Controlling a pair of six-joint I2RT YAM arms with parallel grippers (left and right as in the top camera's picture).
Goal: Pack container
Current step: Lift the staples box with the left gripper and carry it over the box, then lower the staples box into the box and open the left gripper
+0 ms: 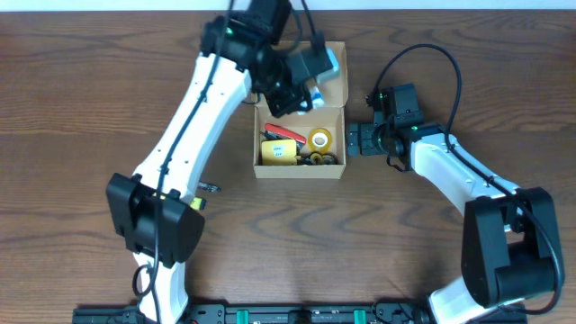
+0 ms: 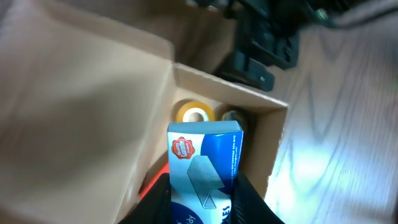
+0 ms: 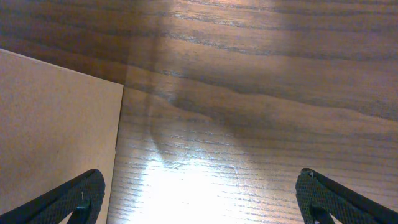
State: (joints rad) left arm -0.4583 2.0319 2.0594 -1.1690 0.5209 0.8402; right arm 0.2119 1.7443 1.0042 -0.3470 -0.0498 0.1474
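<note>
The container (image 1: pixel 300 171) is a tan cardboard box at the table's middle, its flap lid (image 1: pixel 335 88) standing open at the far side. My left gripper (image 2: pixel 202 208) is shut on a blue and white staples box (image 2: pixel 205 158) and hangs over the container's far end (image 1: pixel 304 90). Inside lie a yellow tape roll (image 2: pixel 194 113), a darker roll (image 2: pixel 233 118), a red item (image 1: pixel 283 133) and a yellow item (image 1: pixel 277 151). My right gripper (image 3: pixel 199 199) stands open and holds nothing, just off the container's right wall (image 3: pixel 56 124), low over the wood.
A small dark metal piece (image 1: pixel 209 188) lies on the table left of the container, beside the left arm. The right gripper (image 2: pixel 261 56) shows beyond the container's corner in the left wrist view. Bare wood surrounds the box.
</note>
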